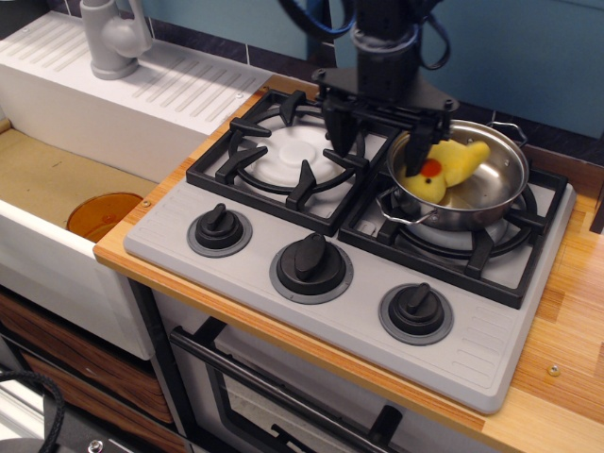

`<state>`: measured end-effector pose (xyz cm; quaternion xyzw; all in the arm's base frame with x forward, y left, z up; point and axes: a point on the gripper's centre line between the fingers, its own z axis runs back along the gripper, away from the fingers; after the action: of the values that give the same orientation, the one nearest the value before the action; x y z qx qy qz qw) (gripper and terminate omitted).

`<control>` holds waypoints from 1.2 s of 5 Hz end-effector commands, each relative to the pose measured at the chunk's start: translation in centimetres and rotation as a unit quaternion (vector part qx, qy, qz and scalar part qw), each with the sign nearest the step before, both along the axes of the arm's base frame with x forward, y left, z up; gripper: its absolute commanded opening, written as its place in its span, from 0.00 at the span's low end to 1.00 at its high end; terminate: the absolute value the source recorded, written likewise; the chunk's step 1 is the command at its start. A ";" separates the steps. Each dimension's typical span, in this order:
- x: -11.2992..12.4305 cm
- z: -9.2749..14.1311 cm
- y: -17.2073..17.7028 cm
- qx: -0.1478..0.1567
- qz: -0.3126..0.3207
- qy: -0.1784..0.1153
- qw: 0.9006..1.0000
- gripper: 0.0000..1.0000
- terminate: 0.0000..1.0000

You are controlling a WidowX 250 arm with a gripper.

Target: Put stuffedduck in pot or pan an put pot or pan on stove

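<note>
Yellow stuffedduck (442, 170) (partly behind fingers (412, 149)) in pot (491, 193).

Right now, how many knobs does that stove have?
3, in a row along the stove's front: left knob, middle knob, right knob. None seem hidden.

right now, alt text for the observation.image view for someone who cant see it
A yellow stuffedduck lies in a shiny steel pot on the right burner of a grey toy stove, with an open black gripper straddling the pot's left rim. The left burner is bare, three black knobs line the front, and a white sink sits to the left.
</note>
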<state>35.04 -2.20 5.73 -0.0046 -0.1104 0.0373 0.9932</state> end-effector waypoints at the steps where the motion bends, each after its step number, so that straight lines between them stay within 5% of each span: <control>1: 0.5 -0.1 -1.0 -0.006 0.000 -0.042 0.999 1.00 0.00; 2: 0.3 0.1 -1.8 0.000 0.008 -0.038 0.999 0.00 0.00; 6: 0.7 2.9 -3.2 0.018 0.010 -0.013 1.000 0.00 0.00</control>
<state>34.59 -5.09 6.72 0.0199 -0.0916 0.0487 0.9944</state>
